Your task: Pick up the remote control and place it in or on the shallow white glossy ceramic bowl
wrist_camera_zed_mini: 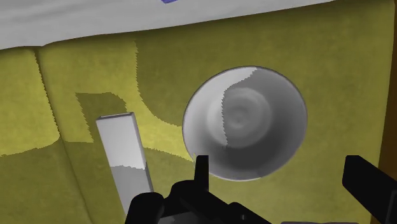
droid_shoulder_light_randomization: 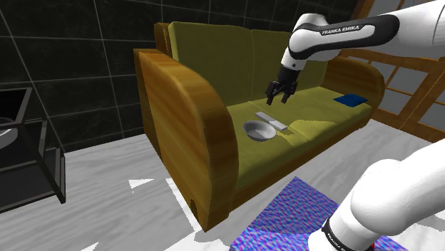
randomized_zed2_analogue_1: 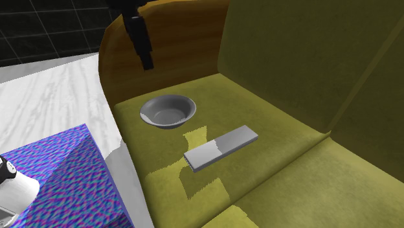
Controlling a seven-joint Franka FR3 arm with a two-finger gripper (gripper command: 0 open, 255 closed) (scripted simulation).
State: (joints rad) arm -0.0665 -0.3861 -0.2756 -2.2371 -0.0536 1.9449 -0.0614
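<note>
Your tool (wrist_camera_zed_mini: pixel 280 170), spread and empty, hangs over the bowl (wrist_camera_zed_mini: pixel 245 121). Shift sideways: the remote (wrist_camera_zed_mini: pixel 126 159) lies just beside it, long axis roughly square to your finger line.

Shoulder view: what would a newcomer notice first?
The olive sofa with broad wooden arms dominates the middle of the shoulder view. On its seat a grey bowl lies beside a flat grey remote, the two apart. The black gripper hangs open above them, holding nothing.
</note>
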